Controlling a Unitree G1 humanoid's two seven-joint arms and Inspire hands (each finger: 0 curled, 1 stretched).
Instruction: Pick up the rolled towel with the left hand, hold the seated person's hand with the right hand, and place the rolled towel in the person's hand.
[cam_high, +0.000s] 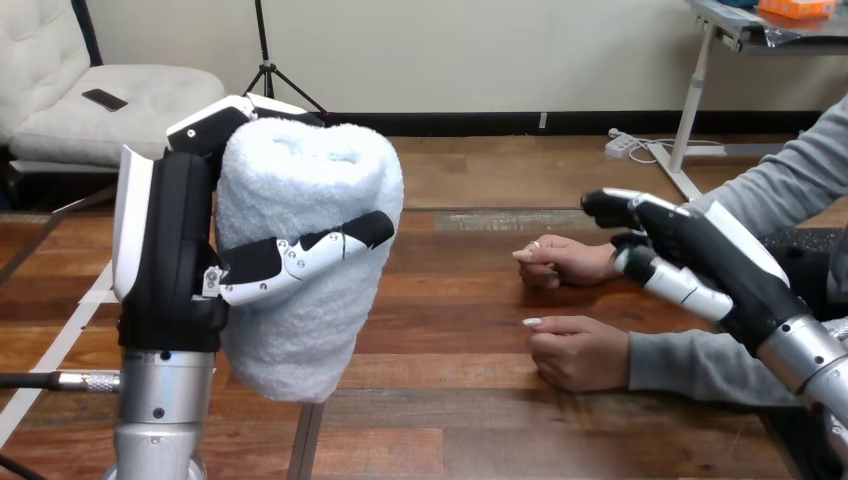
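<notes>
A pale blue rolled towel (300, 250) stands upright, lifted off the table at the view's left, with my left hand (170, 260) shut on it; the thumb crosses its front. Two hands of the person rest on the table at the right: the far one (565, 260) is loosely fisted, the near one (580, 352) lies palm down and curled. My right hand (700, 255) hovers over the person's far wrist, its fingers relaxed and bent forward. I cannot tell whether it touches the wrist.
The wooden table (450, 400) spreads between the towel and the person's hands. The person's grey sleeves come in from the right edge.
</notes>
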